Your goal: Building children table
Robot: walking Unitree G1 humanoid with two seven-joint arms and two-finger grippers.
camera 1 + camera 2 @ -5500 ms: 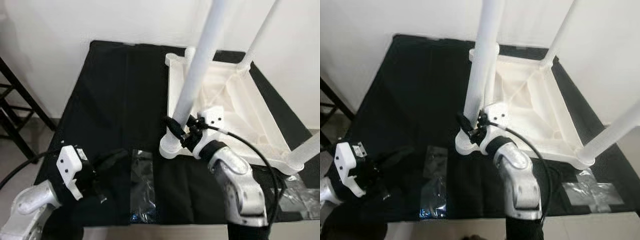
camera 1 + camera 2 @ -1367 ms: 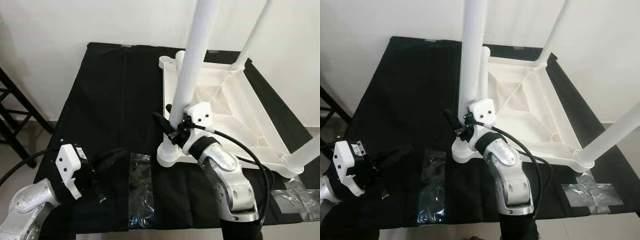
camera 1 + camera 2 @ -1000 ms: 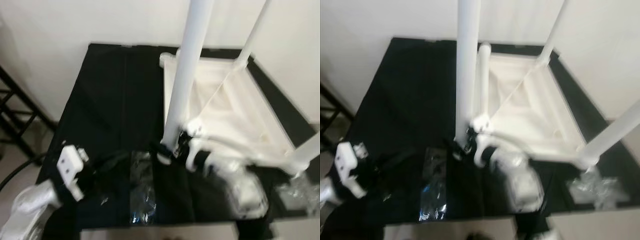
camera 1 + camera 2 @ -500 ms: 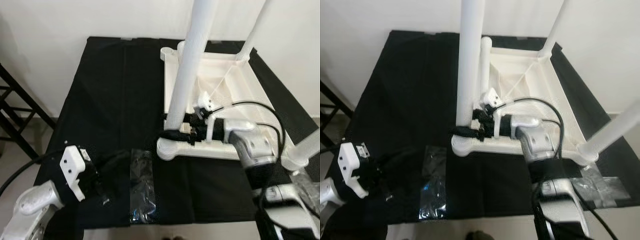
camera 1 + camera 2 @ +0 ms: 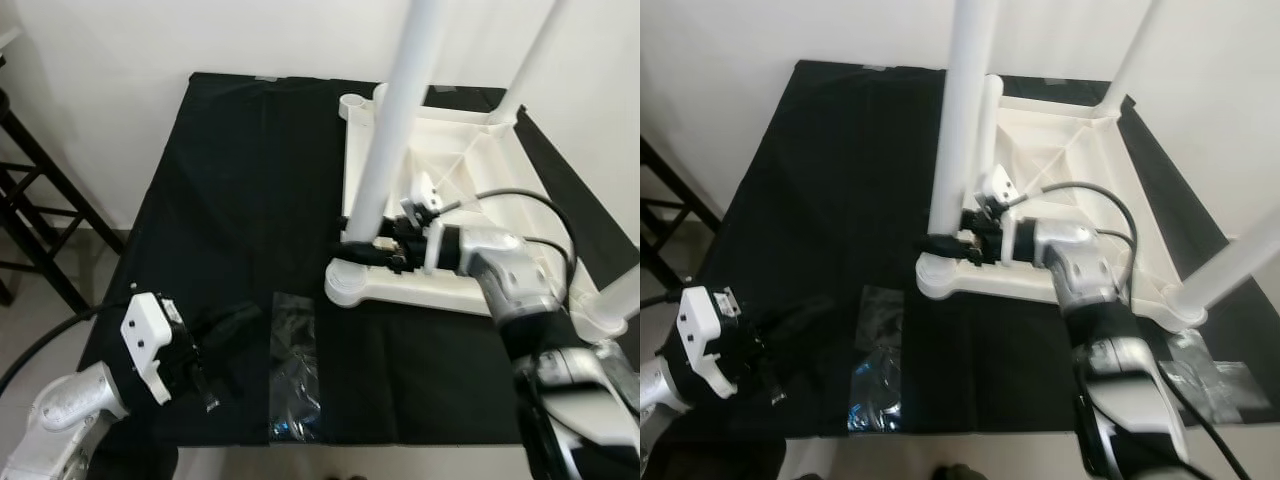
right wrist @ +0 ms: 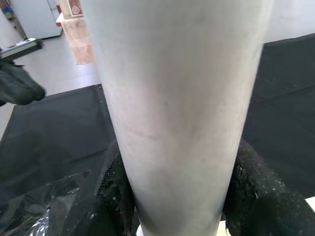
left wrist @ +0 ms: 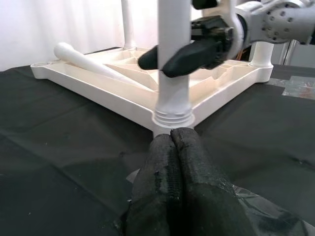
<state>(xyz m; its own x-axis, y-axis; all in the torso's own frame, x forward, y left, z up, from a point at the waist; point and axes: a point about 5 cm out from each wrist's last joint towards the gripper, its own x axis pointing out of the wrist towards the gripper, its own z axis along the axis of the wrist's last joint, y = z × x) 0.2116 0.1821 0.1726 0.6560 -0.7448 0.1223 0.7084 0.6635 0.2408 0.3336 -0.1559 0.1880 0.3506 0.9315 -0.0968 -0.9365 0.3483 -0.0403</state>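
Observation:
The white children's table [image 5: 480,180] lies upside down on a black cloth [image 5: 240,180]. Its legs point up. My right gripper [image 5: 365,250] is shut on the near-left table leg [image 5: 400,130], just above its screw socket; its black fingers [image 6: 115,182] sit on either side of the leg [image 6: 177,98]. A loose white leg [image 7: 88,61] lies across the table's underside. My left gripper [image 5: 225,330] is shut with nothing in it, low over the cloth at the front left, its tips [image 7: 172,137] pointing at the leg's base [image 7: 172,118].
A clear plastic bag [image 5: 295,365] lies on the cloth between my arms. Another bag [image 5: 1210,375] lies at the front right. Two more legs [image 5: 530,60] [image 5: 620,300] stand on the far-right and near-right corners. A black rack [image 5: 40,220] stands to the left, a white wall behind.
My right arm has swung round from the front to the right of the leg while the gripper stayed on it. The camera shifted slightly. The left gripper has stayed put.

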